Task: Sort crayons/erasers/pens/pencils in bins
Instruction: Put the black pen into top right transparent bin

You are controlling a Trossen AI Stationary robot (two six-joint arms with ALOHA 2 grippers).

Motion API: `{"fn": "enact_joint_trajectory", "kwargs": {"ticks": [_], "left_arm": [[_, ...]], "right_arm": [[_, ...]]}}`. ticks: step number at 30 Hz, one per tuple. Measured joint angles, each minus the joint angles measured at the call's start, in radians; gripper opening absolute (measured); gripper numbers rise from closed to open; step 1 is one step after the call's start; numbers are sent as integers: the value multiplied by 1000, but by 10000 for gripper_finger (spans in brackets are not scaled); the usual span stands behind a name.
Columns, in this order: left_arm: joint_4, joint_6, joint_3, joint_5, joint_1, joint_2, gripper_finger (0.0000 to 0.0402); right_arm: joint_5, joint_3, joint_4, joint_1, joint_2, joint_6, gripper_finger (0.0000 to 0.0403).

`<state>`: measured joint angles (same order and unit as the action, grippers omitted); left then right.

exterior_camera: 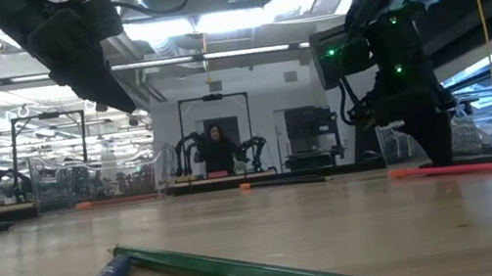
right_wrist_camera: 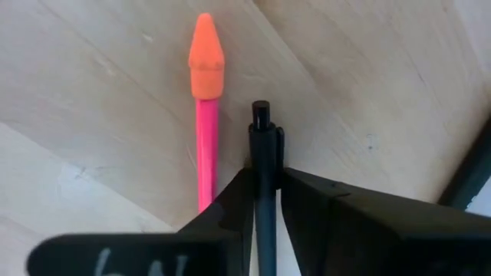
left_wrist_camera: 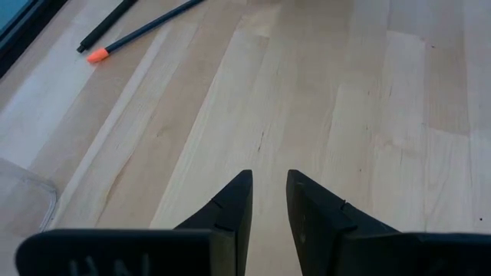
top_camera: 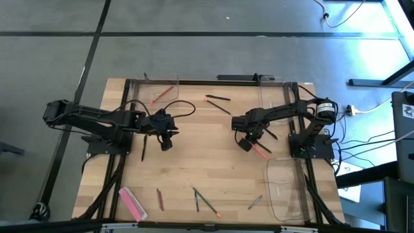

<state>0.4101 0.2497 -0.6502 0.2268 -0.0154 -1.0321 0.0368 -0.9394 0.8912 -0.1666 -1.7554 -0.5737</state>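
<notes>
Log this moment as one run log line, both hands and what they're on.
right hand: closed on black pen, pink pencil beside it on table | left hand: empty, slightly parted over bare wood | bins: front-right bin looks empty

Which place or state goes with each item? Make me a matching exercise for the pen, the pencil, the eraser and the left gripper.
1 black pen
2 orange-tipped pink pencil
3 pink eraser
4 left gripper

A over bare table, holding nothing
B lying flat beside the pen
C between the right gripper fingers
D near a corner on the left arm's side

Pairs: 1-C, 2-B, 3-D, 4-A
</notes>
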Motion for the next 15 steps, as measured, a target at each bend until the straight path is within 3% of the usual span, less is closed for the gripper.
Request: {"fn": "enact_joint_trajectory", "kwargs": {"ticks": [15], "left_arm": [[0,0,0,0,0,0,74]], "right_arm": [[-3,-27,25,-2,-2,-23,58]]}}
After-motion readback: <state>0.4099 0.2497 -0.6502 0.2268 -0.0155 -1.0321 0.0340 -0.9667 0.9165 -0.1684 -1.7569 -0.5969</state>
